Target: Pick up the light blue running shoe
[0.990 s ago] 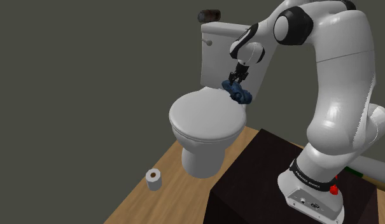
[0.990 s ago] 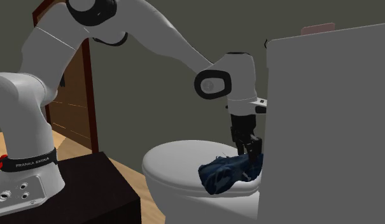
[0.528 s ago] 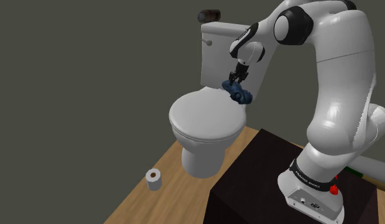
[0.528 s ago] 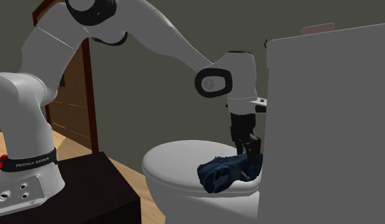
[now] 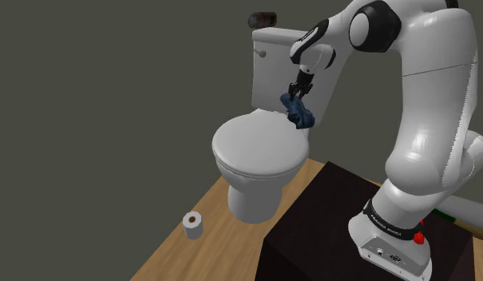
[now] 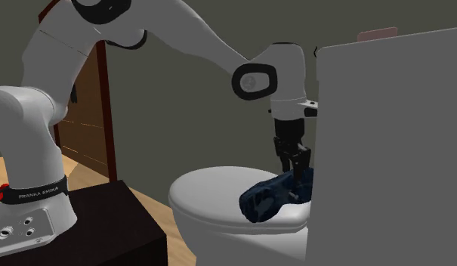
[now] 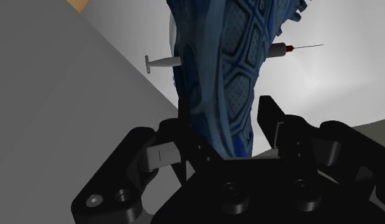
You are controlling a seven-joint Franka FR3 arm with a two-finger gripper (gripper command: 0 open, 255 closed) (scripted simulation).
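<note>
Though it lay on the toilet before, the shoe hangs raised; downward-pointing jaws clamp one end.

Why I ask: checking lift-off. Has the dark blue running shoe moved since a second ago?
Yes. In the shoulder view the dark blue running shoe, clasped by the black gripper, has risen slightly against the white toilet tank behind it.

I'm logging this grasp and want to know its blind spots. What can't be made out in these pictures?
Shoe, wrist view: its toe is cut off by the picture's edge, and mostly the upper faces the camera.
Syringe, wrist view: its middle is hidden behind the shoe.
Dark object on the tank, shoulder view: too small to identify.
</note>
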